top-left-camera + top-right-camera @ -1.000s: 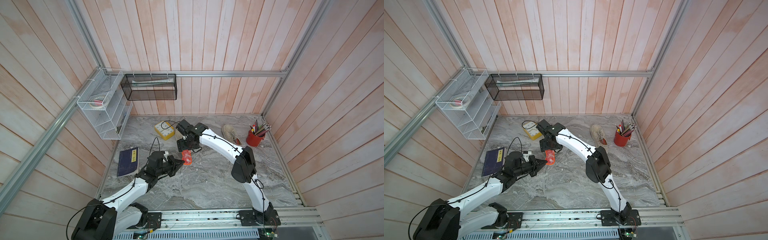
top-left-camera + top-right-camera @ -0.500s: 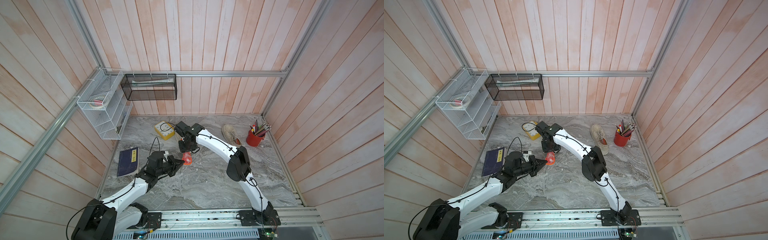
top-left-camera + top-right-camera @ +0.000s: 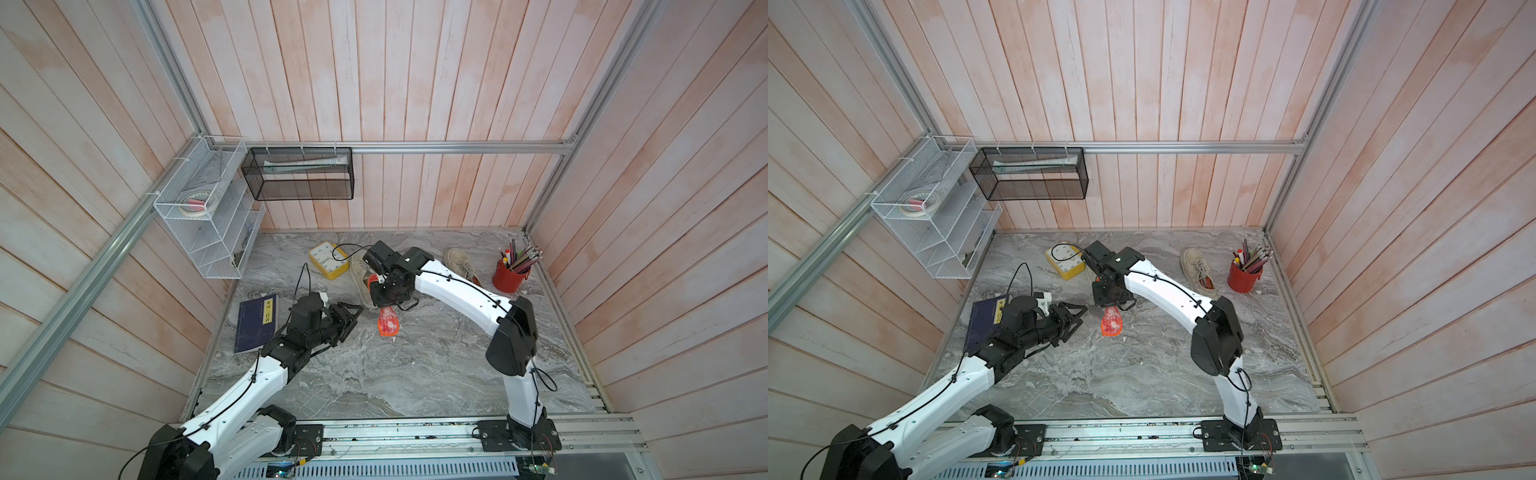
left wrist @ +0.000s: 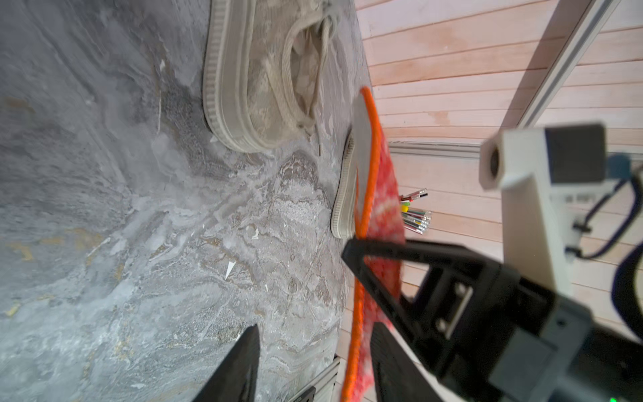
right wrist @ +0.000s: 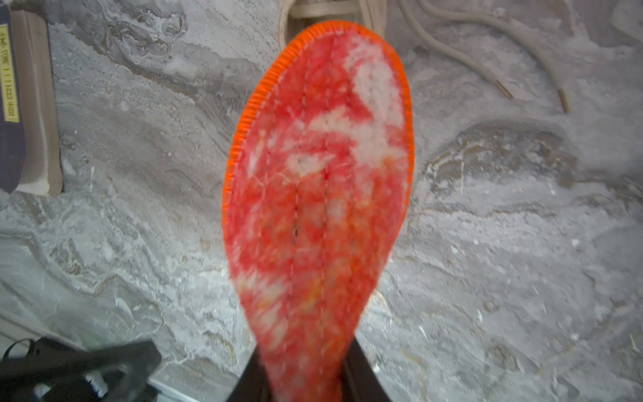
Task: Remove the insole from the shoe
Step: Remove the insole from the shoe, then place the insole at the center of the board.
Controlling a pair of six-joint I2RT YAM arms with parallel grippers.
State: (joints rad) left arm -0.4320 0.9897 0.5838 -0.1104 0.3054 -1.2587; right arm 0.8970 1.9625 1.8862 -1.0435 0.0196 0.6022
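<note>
The red insole (image 3: 388, 323) with an orange rim hangs over the marble table, out of the beige shoe (image 3: 360, 282) that lies behind it under the right arm. My right gripper (image 3: 388, 301) is shut on its narrow middle; in the right wrist view the insole (image 5: 320, 167) fills the middle, pinched between the fingers (image 5: 362, 376). My left gripper (image 3: 353, 312) stands open just left of the insole. In the left wrist view the insole (image 4: 381, 195) is edge-on, its rim close to one of the fingers (image 4: 393, 358); I cannot tell if they touch.
A second beige shoe (image 3: 459, 262) lies by a red cup of pencils (image 3: 511, 277) at the back right. A yellow clock (image 3: 328, 259) sits left of the first shoe, a dark blue book (image 3: 255, 324) at the left edge. Wire racks (image 3: 208, 216) hang on the left wall.
My left gripper has opened and let go of the insole. My right gripper has closed on it and carried it slightly to the right.
</note>
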